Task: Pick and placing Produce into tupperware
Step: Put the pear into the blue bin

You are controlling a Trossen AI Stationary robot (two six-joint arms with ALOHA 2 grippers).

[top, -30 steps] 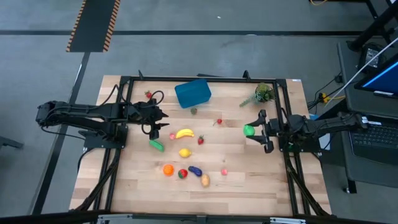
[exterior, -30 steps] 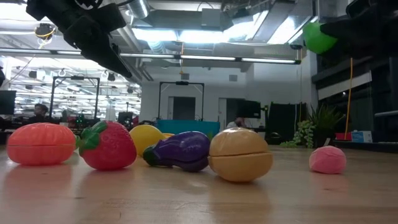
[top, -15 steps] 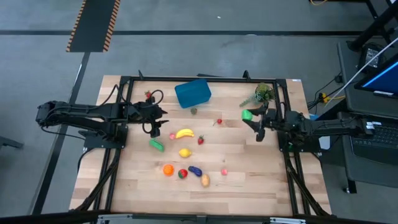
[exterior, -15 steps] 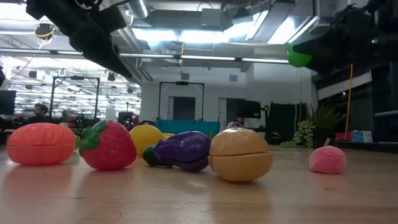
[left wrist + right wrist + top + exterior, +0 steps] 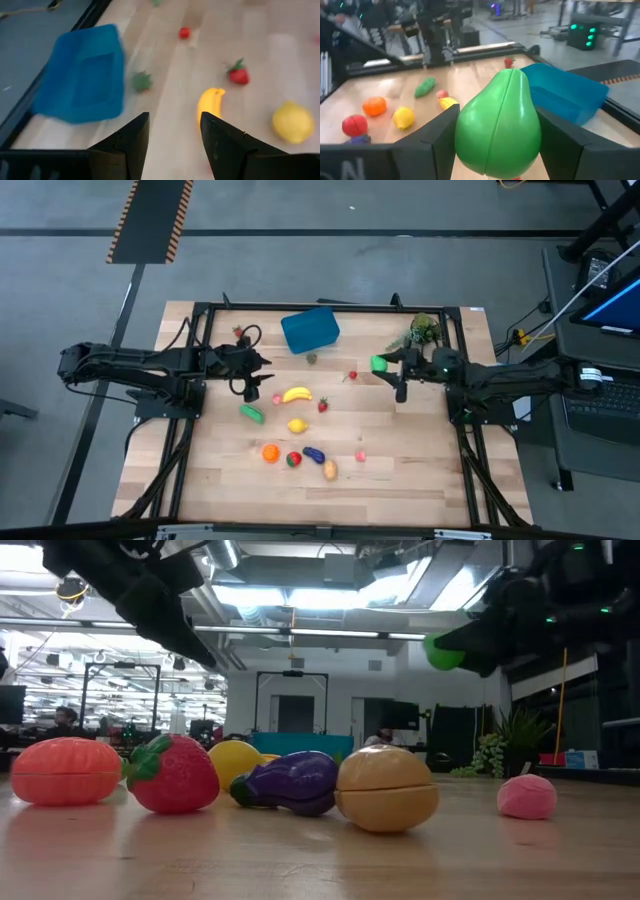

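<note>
The right gripper (image 5: 385,369) hangs above the wooden worktop (image 5: 400,470), pinching a smooth green plastic pear-shaped fruit (image 5: 379,363) between its fingers, right of the small blue rectangular plastic box (image 5: 310,329). The box sits near the far edge of the worktop, tilted a little against that edge, and from above nothing shows inside it. Between fruit and box lies bare wood, save a tiny red piece (image 5: 352,375) and a small dark green scrap (image 5: 311,358) just in front of the box.

The left gripper (image 5: 258,370) hovers left of the box with its fingers parted and nothing between them, the yellow toy banana (image 5: 296,394) just beyond. The rest of the produce clusters mid-worktop toward the near side, well clear of the side rails. A leafy green sprig (image 5: 424,331) lies by the far right corner.
</note>
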